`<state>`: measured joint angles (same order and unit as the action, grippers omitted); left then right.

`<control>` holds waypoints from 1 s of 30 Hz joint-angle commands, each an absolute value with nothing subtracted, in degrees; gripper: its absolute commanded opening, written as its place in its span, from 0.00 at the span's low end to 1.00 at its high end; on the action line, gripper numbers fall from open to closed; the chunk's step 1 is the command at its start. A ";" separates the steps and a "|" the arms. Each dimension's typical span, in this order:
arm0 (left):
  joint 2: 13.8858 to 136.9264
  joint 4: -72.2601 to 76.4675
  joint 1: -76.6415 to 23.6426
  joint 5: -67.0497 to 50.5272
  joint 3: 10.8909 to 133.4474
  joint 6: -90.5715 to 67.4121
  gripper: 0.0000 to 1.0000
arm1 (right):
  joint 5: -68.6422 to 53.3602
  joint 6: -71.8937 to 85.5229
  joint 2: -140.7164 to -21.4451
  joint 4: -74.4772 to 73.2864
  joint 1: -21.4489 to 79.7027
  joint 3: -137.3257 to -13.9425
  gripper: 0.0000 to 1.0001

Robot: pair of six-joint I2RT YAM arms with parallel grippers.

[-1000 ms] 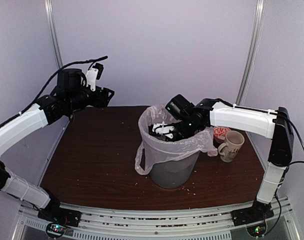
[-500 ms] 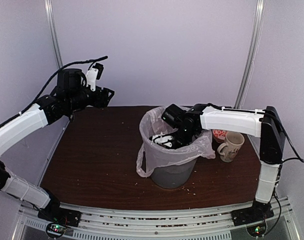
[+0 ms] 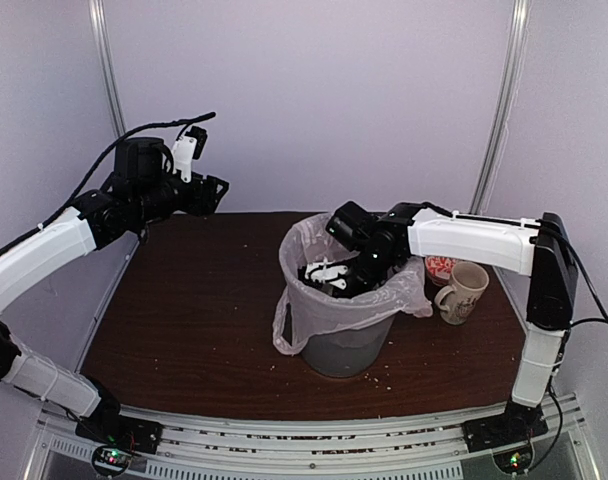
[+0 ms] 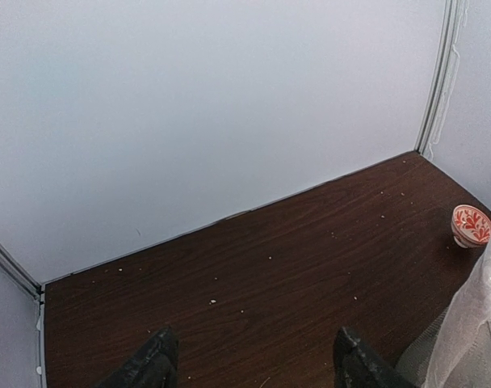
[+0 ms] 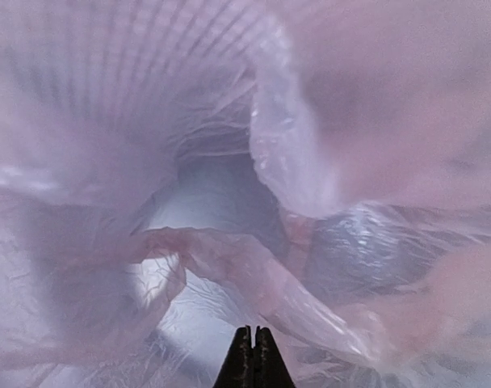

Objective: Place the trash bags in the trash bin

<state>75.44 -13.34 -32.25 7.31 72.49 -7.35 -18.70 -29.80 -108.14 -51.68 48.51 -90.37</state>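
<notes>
The grey see-through trash bin (image 3: 346, 350) stands mid-table. The pinkish-white trash bag (image 3: 319, 305) lines it, its film folded over the rim and one loop handle hanging down the left side. My right gripper (image 3: 330, 272) reaches down inside the bin's mouth. In the right wrist view its jaws (image 5: 253, 333) are shut tip to tip with no film between them, and wrinkled bag film (image 5: 229, 259) surrounds them. My left gripper (image 3: 216, 192) hangs high over the back left of the table, open and empty (image 4: 256, 335). The bag's edge (image 4: 481, 315) shows at the right.
A cream patterned mug (image 3: 462, 290) stands right of the bin, with a small red-patterned bowl (image 3: 442, 266) (image 4: 472, 225) just behind it. Crumbs are scattered over the dark wooden table (image 3: 194, 310). White walls close the back and both sides.
The right arm pushed its shut gripper deeper into the bag-lined bin, then drew back slightly. The bag's rim film shifted a little. The left arm stayed still.
</notes>
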 commanded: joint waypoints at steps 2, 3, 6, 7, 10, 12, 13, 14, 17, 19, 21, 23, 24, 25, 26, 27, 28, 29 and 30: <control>75.63 -10.46 -32.17 7.45 71.89 -6.94 0.67 | -10.87 -31.35 -105.83 -55.14 49.50 -92.86 0.00; 75.73 -10.47 -32.18 7.47 71.89 -7.00 0.67 | -8.93 -32.15 -106.77 -57.05 49.70 -94.23 0.00; 76.10 -10.55 -32.24 7.30 71.89 -6.96 0.67 | -4.15 -33.65 -108.62 -59.53 50.01 -97.21 0.00; 76.19 -10.48 -32.19 7.34 71.88 -6.99 0.67 | -3.09 -34.06 -108.85 -59.89 50.10 -97.90 0.00; 76.12 -10.50 -32.24 7.70 71.89 -6.99 0.67 | -1.23 -34.96 -109.34 -61.72 50.27 -100.36 0.00; 76.11 -10.50 -32.17 7.82 71.82 -6.99 0.67 | -1.17 -35.50 -109.26 -62.59 50.27 -101.60 0.00; 76.23 -10.48 -32.17 7.82 71.81 -6.96 0.67 | -1.12 -35.88 -109.38 -63.29 50.35 -102.37 0.00; 76.33 -10.48 -32.18 7.82 71.81 -6.92 0.67 | -1.02 -36.20 -109.41 -63.94 50.38 -102.95 0.00; 76.71 -10.54 -32.17 7.66 71.88 -6.88 0.67 | 0.21 -36.75 -109.03 -65.09 50.37 -103.85 0.00; 76.96 -10.60 -32.23 7.56 71.89 -6.87 0.67 | 0.77 -38.76 -108.41 -66.44 50.36 -104.23 0.00; 77.07 -10.60 -32.20 7.56 71.89 -6.86 0.67 | 0.63 -40.95 -108.56 -69.07 50.36 -105.81 0.00; 77.24 -10.59 -32.19 7.41 71.89 -6.87 0.67 | 1.38 -42.76 -109.59 -71.99 50.43 -108.12 0.00; 77.30 -10.62 -32.21 7.34 71.89 -6.90 0.67 | 2.33 -43.71 -110.40 -73.35 50.51 -109.89 0.00; 77.34 -10.63 -32.17 7.22 71.89 -6.89 0.67 | 3.20 -44.64 -111.25 -74.36 50.44 -111.57 0.00; 77.34 -10.63 -32.25 7.14 71.94 -6.86 0.67 | 3.72 -45.03 -111.89 -75.06 50.45 -113.73 0.00; 77.34 -10.63 -32.18 7.17 71.97 -6.86 0.67 | 3.90 -45.28 -112.46 -75.44 50.51 -115.10 0.00; 77.34 -10.70 -32.19 7.22 71.98 -6.88 0.67 | 4.07 -45.30 -112.89 -75.71 50.68 -115.98 0.00; 77.27 -10.72 -32.17 7.29 71.98 -6.88 0.67 | 4.00 -45.08 -113.15 -75.50 50.82 -116.16 0.00; 77.18 -10.72 -32.17 7.39 71.98 -6.78 0.67 | 3.48 -44.89 -113.16 -75.10 50.84 -116.20 0.00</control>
